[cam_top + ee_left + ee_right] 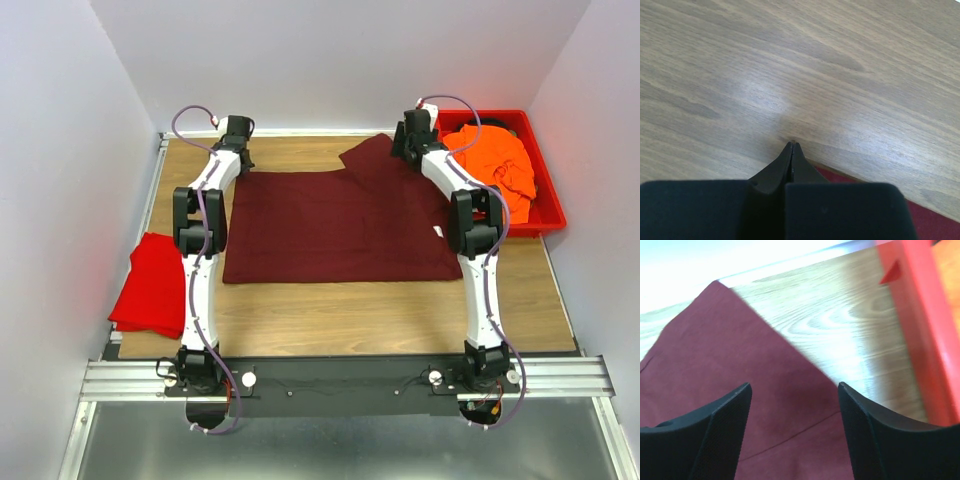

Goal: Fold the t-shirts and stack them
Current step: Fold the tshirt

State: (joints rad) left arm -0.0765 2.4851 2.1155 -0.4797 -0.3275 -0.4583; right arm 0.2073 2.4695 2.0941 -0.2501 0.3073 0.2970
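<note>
The dark maroon t-shirt (340, 225) lies spread flat in the middle of the table, one sleeve sticking out at its far right. My left gripper (240, 150) is shut on the shirt's far left corner; in the left wrist view its tips (791, 146) rest on bare wood with a strip of maroon cloth (865, 182) beside them. My right gripper (405, 145) is open just above the sleeve (740, 370). The bright red t-shirt (152, 283) lies folded at the table's left edge. The bright orange t-shirt (495, 165) lies crumpled in the bin.
A rigid red plastic bin (545, 195) stands at the far right corner; its wall (920, 330) shows close to my right gripper. White walls enclose the table on three sides. Bare wood runs along the front of the maroon shirt.
</note>
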